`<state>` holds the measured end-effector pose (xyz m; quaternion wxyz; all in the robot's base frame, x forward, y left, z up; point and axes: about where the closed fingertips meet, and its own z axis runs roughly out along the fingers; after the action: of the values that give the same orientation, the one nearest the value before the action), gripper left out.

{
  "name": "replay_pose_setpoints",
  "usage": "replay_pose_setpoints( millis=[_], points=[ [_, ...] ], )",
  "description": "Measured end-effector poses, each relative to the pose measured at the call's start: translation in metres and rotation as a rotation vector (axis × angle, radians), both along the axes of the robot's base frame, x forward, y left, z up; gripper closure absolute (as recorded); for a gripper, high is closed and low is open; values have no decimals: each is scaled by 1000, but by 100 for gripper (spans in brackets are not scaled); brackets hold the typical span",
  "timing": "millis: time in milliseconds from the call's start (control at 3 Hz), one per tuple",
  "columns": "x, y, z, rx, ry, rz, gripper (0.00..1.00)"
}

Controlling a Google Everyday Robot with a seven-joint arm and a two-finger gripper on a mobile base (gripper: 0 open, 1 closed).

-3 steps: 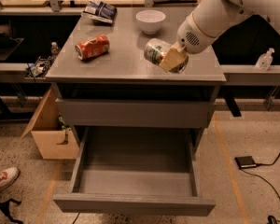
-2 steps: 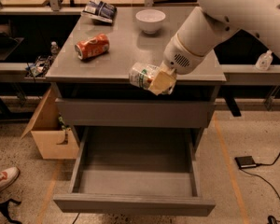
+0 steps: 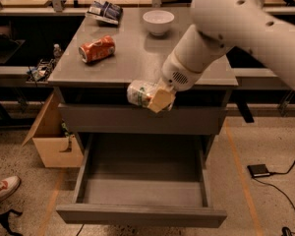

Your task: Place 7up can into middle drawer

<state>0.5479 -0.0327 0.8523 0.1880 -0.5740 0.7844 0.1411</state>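
1. Pinches the 7up can [image 3: 139, 92] in the gripper [image 3: 156, 99], fingers pressed tight on it, can tipped on its side.
2. Holds the can up in the air, just past the near edge of the cabinet top [image 3: 137, 68], in front of the dark gap over the shut grey drawer front [image 3: 137, 121].
3. Sits higher than the middle drawer [image 3: 142, 214], pulled far out to the near side, with low walls left and right and a flat bare bottom.
4. Only open air between the can and the drawer below.
5. Reaches in from the far right with a thick white arm [image 3: 226, 28], over the right part of the top.
6. On the top, well apart from the held can: an orange-red can [image 3: 96, 49] lying on the left, a white bowl [image 3: 158, 22] farther back, a crinkly bag [image 3: 104, 11] at the far left corner.
7. On the floor: a cardboard box [image 3: 51, 136] just beside the cabinet's left side, a shoe [image 3: 2, 190] near left, a small black box [image 3: 259, 170] with a cable on the right.
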Motion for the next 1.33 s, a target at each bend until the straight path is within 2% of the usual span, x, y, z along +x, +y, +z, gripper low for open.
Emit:
replay_pose_setpoints(
  millis=[333, 667, 1000, 1333],
  points=[
    [-14, 36, -67, -3, 50, 138, 100],
    [-23, 59, -123, 22, 81, 206, 100],
    [-24, 82, -185, 108, 83, 207, 100],
    [-24, 82, -185, 108, 83, 207, 100]
  ],
)
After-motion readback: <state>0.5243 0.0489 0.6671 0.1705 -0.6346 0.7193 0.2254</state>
